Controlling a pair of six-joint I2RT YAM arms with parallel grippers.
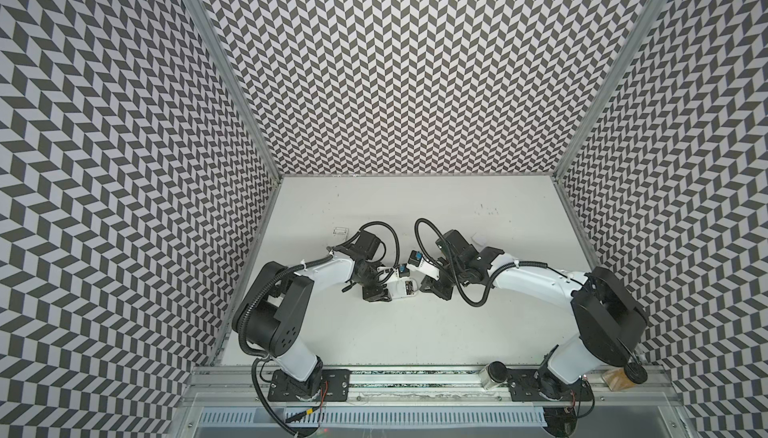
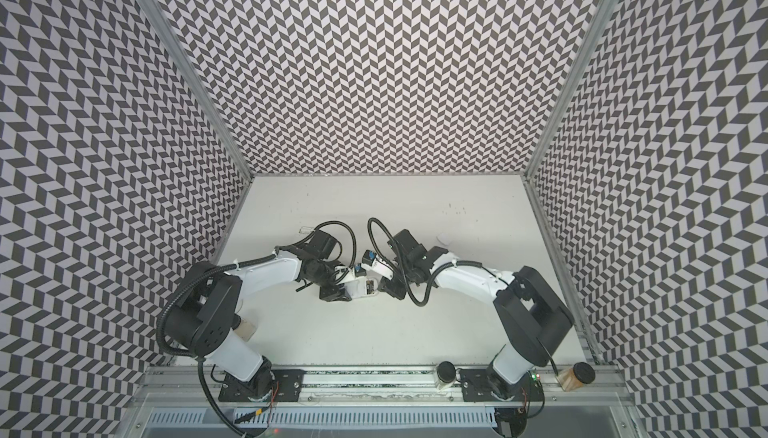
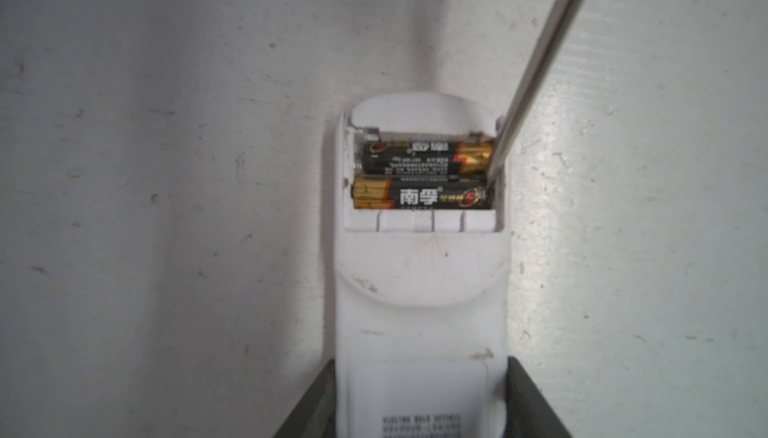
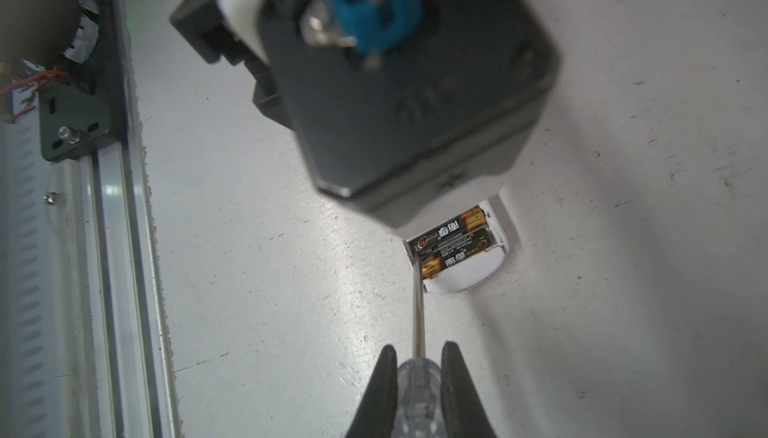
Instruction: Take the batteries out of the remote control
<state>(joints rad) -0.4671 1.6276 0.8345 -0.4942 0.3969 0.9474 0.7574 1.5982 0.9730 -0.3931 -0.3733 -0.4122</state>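
Grip on the left first: the left pincer pinches the white plastic remote control between its two dark fingers, one pressed to each long edge. The remote lies back-up on the scuffed white bench.

Just beyond this pincer's fingertips, at the remote's far end, the battery compartment is uncovered — two black cylindrical batteries with orange-gold ends lie inside it, side by side and touching, crosswise to the remote's length. The farther battery is turned the opposite way to the nearer one, so their gold ends point to opposite sides.

A long thin screwdriver with a steel shaft and clear handle slants into the compartment. Its tip is down at the side wall, at the nearer battery's dark end; whether it touches the battery I cannot tell.

The right pincer is pressed together on the clear handle, and the shaft runs straight out from between its black fingers to the batteries. In both top views the two pincers meet over the middle of the bench, close together.
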